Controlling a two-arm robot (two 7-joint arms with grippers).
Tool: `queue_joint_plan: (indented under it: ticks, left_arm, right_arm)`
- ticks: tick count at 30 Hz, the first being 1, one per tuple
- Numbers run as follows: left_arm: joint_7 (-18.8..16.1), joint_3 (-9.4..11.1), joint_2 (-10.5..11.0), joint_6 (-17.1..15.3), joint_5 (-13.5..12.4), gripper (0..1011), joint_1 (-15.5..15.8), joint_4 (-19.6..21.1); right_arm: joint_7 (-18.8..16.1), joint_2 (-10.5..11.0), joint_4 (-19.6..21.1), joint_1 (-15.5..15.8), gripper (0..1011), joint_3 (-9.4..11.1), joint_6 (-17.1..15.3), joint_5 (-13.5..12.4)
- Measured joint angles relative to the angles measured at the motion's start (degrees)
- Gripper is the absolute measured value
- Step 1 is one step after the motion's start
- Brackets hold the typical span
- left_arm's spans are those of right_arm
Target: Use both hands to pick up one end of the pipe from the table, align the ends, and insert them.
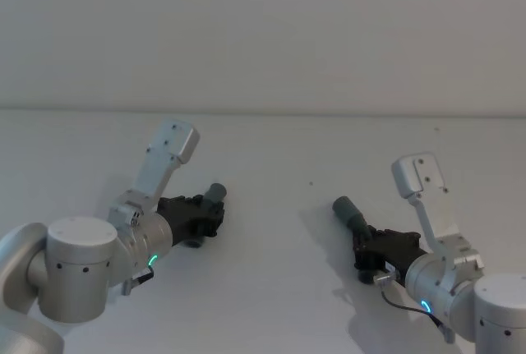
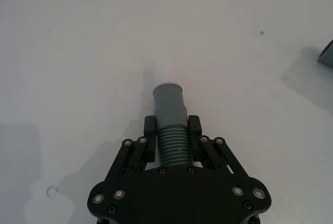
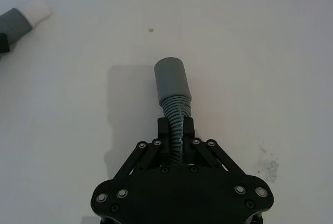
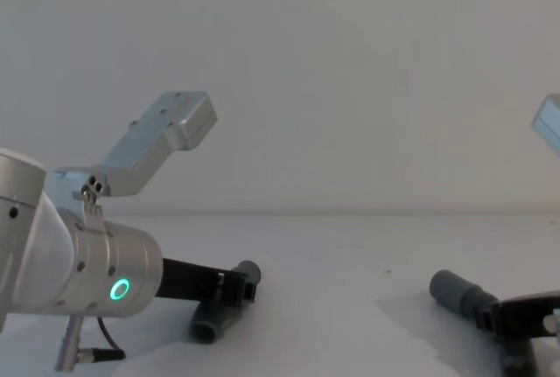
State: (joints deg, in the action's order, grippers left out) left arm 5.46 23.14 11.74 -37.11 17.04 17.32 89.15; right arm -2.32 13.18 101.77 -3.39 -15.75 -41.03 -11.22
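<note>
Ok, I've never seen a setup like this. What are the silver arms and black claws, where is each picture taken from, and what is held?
This is a two-armed robot at a white table. Each silver arm ends in a black two-fingered claw, a gripper. The head picture looks down from above, the chest picture looks across the table from lower down, and each wrist picture looks along one gripper. The left gripper is shut on the ribbed part of the left hose piece; the right gripper is shut on the right hose piece. Each piece ends in a smooth grey cuff, and the two cuffs point toward each other with a gap between them. The left piece also has a white spigot.
</note>
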Motion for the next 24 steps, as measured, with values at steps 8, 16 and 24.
queue_joint_plan:
  ticks: [8, 16, 24]
  left_arm:
    - [0.0, 0.0, 0.0, 0.0, 0.0, 349, 0.0, 0.0]
    - [0.0, 0.0, 0.0, 0.0, 0.0, 349, 0.0, 0.0]
    - [0.0, 0.0, 0.0, 0.0, 0.0, 349, 0.0, 0.0]
  right_arm:
    - [0.0, 0.0, 0.0, 0.0, 124, 0.0, 0.0, 0.0]
    - [0.0, 0.0, 0.0, 0.0, 124, 0.0, 0.0, 0.0]
    - [0.0, 0.0, 0.0, 0.0, 124, 0.0, 0.0, 0.0]
